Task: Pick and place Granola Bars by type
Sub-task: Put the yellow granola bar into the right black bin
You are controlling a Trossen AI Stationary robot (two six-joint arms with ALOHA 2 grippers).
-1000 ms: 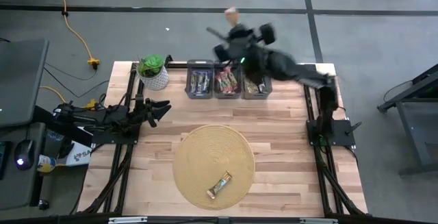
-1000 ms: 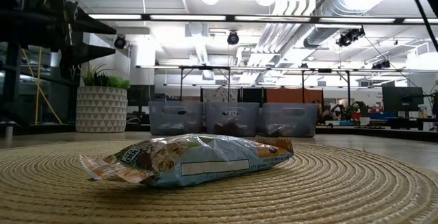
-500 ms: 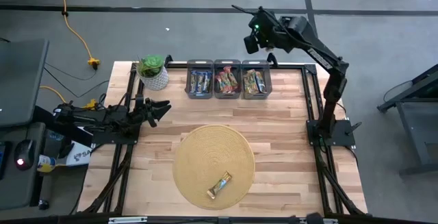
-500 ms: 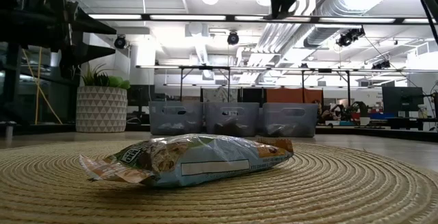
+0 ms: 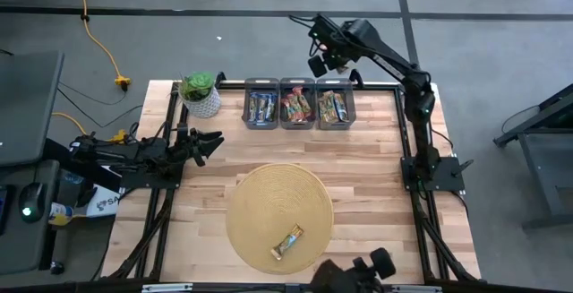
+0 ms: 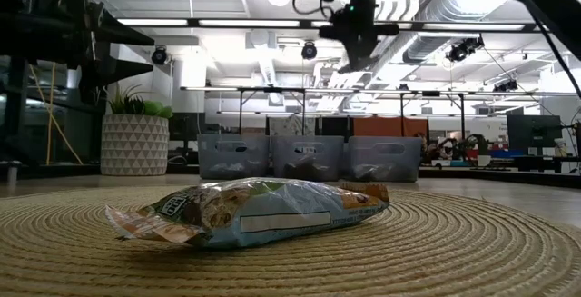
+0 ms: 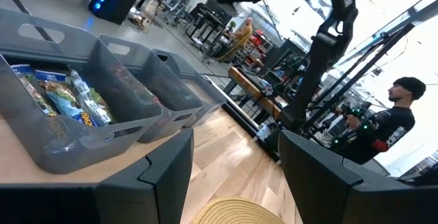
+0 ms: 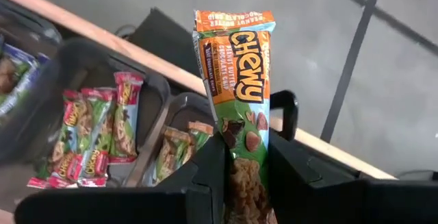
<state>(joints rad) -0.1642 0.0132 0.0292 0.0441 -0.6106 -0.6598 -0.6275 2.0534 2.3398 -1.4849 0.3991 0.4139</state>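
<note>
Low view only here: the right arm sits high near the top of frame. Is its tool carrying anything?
Observer: Yes. The right wrist view shows the right tool shut on a green-and-orange Chewy bar.
Operator: Where is it relative to the bins?
Observer: In the high view it's raised beyond the table's far edge, behind the row of grey bins.
Operator: Left arm?
Observer: The left tool is open, waiting at the table's left side.

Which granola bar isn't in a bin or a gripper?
The lone bar lying on the straw mat; the rest sit in the grey bins, and the right gripper holds one.
</note>
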